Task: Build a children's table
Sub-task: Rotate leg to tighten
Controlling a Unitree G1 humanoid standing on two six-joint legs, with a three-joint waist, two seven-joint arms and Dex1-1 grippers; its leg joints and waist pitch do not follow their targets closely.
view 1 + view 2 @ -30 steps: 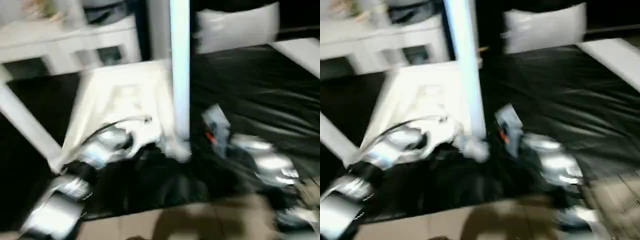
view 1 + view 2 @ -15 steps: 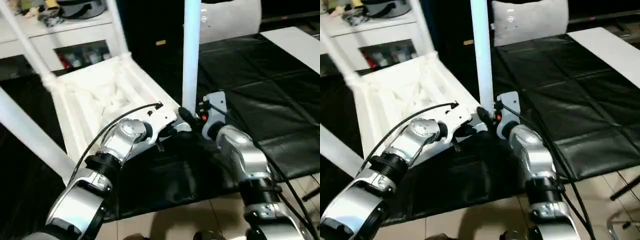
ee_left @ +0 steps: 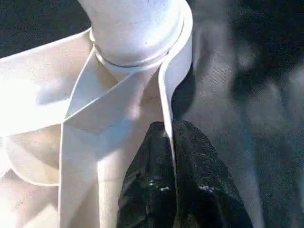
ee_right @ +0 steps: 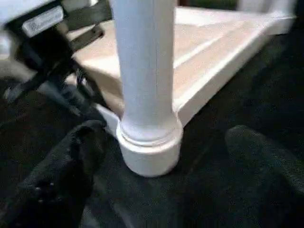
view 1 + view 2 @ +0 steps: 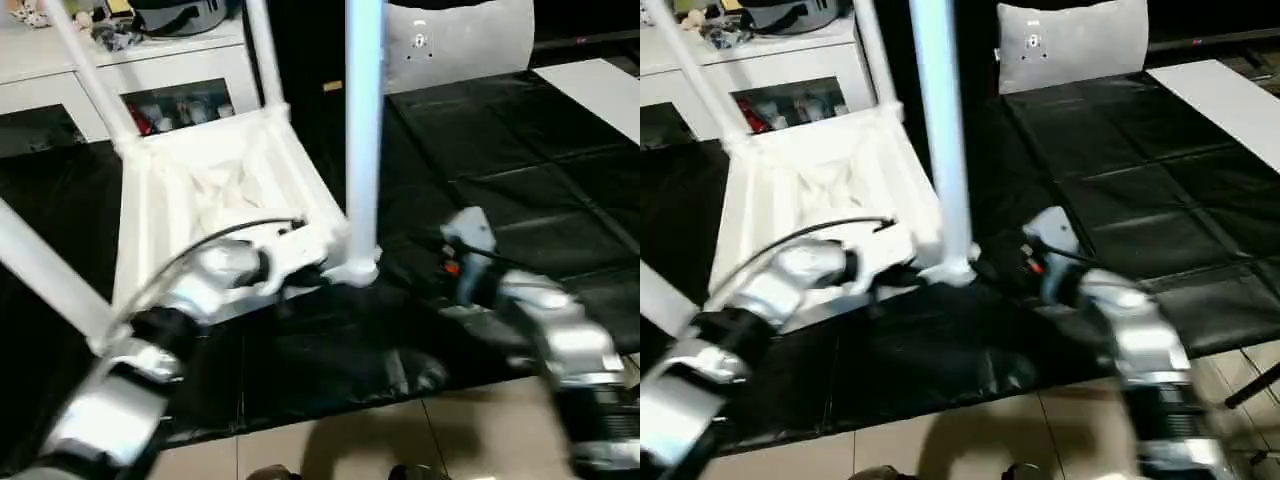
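The children's table lies upside down on the black mat: its white tabletop (image 5: 215, 190) shows the ribbed underside. A white leg (image 5: 362, 130) stands upright in the near right corner socket (image 4: 149, 147). More legs (image 5: 262, 50) rise from the other corners. My left gripper (image 3: 166, 130) is shut on the tabletop's thin rim right beside that socket. My right gripper (image 4: 165, 133) is open, its fingers (image 4: 71, 166) spread wide on either side of the leg's base and a little back from it, touching nothing.
A grey panel (image 5: 460, 40) leans at the back. A white shelf unit (image 5: 150, 70) with small items stands at the back left. A white board (image 5: 600, 85) lies at the far right. The black mat (image 5: 520, 160) ends at a tiled floor (image 5: 330, 440) in front.
My right gripper has opened and drawn back to the right, away from the upright leg. The left gripper keeps its hold on the rim. The camera has shifted.
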